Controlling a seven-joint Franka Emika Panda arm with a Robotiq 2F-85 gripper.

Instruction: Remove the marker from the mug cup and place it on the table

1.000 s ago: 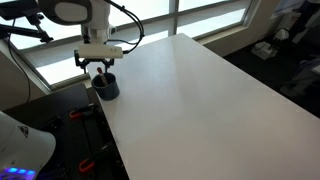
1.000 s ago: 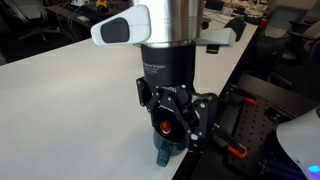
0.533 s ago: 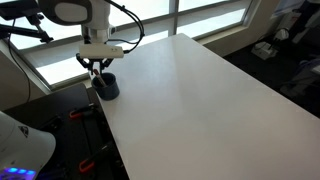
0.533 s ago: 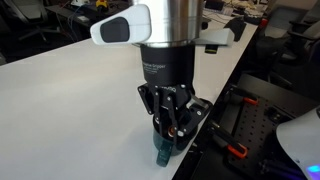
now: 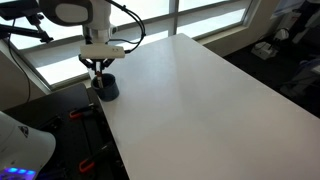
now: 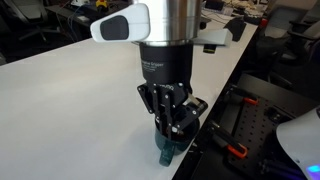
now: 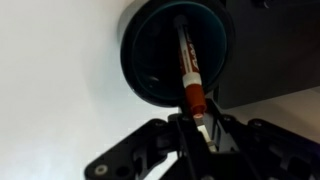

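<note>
Spreading across both exterior views, the white bench (image 5: 200, 90) lay smooth and plain, reaching toward the windows (image 5: 200, 15) behind it. My arm (image 6: 168, 40) stood upright over the bench's near corner, its grey column dropping straight down into the black wrist.

The mug cup (image 5: 106, 88), small, dark and blue-grey, stood upright on the bench close to that corner and just beside the edge. In an exterior view only its lower part (image 6: 165, 153) showed beneath my tool (image 6: 170, 135). From the wrist view I looked straight down into its dark inside (image 7: 150, 50).

My tool (image 7: 196, 125) hung directly above the mug cup's mouth, its fingers (image 7: 213, 130) drawn in and clenched on the upper end of the marker (image 7: 188, 70). The marker was thin, pale along the part reaching down into the mug cup and reddish-brown near my fingers. It leaned slightly, its lower end inside the mug cup, not on the bench. In an exterior view (image 5: 99, 72) the tool's fingers pointed down at the rim; the marker was too small to make out there.
</note>
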